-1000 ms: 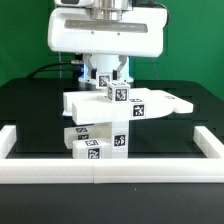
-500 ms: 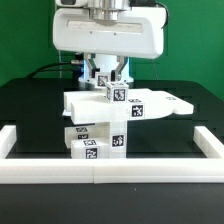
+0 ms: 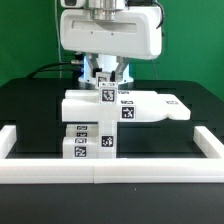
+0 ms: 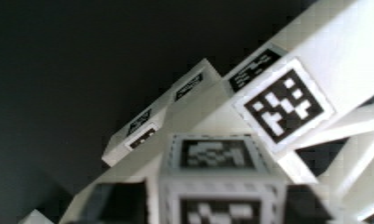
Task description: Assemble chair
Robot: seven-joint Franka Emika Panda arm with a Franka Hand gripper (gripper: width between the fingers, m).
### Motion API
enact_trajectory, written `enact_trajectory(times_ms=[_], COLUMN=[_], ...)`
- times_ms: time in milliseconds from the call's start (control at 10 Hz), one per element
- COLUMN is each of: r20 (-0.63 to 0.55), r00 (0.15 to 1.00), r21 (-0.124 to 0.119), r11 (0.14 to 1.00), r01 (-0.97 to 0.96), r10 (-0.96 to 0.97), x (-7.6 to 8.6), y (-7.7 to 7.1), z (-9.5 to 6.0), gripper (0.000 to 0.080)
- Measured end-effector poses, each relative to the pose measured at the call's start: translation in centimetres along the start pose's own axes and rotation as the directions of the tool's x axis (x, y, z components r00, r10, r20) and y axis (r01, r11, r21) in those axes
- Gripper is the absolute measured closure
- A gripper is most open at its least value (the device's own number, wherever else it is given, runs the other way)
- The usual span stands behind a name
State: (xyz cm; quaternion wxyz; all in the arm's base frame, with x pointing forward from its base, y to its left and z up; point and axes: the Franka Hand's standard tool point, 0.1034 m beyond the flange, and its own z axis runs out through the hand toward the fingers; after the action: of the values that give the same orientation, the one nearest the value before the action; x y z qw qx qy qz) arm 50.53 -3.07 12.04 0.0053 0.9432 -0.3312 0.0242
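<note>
The chair (image 3: 135,107) is a partly joined stack of white tagged pieces in the middle of the black table, with a flat slab on top of lower blocks (image 3: 88,143). My gripper (image 3: 106,84) comes down from above and is shut on a short upright white bar (image 3: 107,95) standing at the slab's back edge. In the wrist view the same bar (image 4: 210,190) sits between my dark fingers (image 4: 116,200), and the chair's tagged faces (image 4: 282,100) slope away beyond it.
A long low white border rail (image 3: 110,170) runs along the front, with side rails at the exterior view's left (image 3: 8,140) and right (image 3: 212,138). The black tabletop (image 3: 35,110) surrounds the chair.
The held bar and the chair pieces have shifted a little toward the exterior view's left, and the lower blocks now show a narrower front. The grip is unchanged.
</note>
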Motion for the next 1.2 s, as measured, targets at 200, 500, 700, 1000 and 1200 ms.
enact_trajectory(times_ms=[200,500,700,1000,1200], r20=[-0.005,-0.009,-0.010,-0.010,-0.009], r00=[0.998,0.942,0.865,0.717,0.579], r21=[0.000,0.005,0.003,0.000,-0.004], r11=[0.998,0.942,0.865,0.717,0.579], r01=[0.065,0.336,0.502,0.697,0.815], r10=[-0.065,-0.336,-0.502,-0.697,-0.815], x=[-0.03,-0.39,-0.39,-0.20,-0.13], y=[-0.12,-0.35,-0.35,-0.07,0.03], z=[-0.02,-0.25,-0.25,-0.24,-0.23], gripper=[0.0281,0.0158,0.0151,0.0150,0.0150])
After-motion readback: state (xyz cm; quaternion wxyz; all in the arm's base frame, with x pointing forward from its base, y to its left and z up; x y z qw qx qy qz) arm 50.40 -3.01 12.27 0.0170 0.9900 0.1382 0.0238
